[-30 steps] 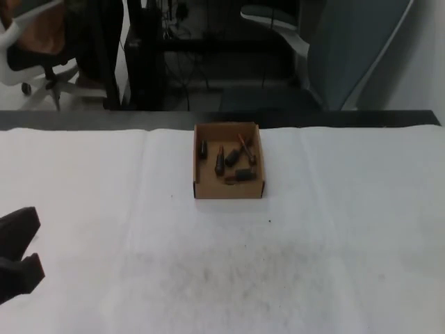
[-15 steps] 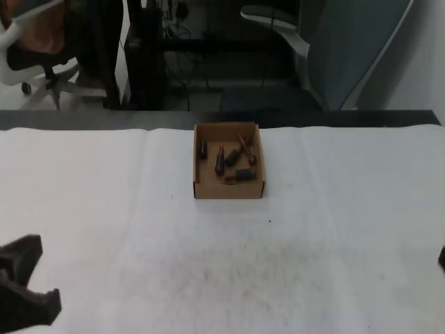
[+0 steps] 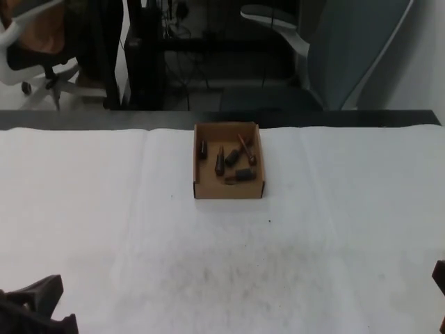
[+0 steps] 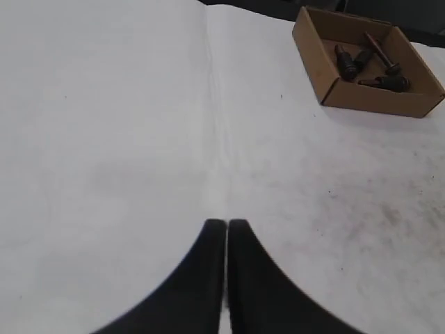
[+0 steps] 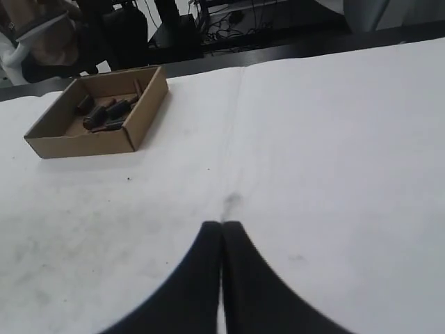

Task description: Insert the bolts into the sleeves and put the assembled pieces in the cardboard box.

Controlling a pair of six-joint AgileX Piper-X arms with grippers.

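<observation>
The cardboard box [image 3: 229,164] stands at the back middle of the white-covered bench and holds several dark assembled bolt-and-sleeve pieces [image 3: 233,161]. The box [image 4: 365,64] and its pieces [image 4: 361,62] also appear in the left wrist view, and the box [image 5: 97,111] in the right wrist view. My left gripper [image 4: 227,226] is shut with nothing in it, low over the bench near the front left [image 3: 42,306]. My right gripper [image 5: 222,227] is shut and empty, near the front right edge [image 3: 440,278].
A white cloth [image 3: 222,243] covers the bench, with a faint grey smudge across its front middle. Behind the bench stand office chairs [image 3: 35,49] and dark furniture. A fold line in the cloth [image 4: 212,125] runs toward the box.
The left gripper has drawn back toward the front left corner and sunk lower in the high view. The right arm's tip has come into sight at the right edge. The box is unmoved.
</observation>
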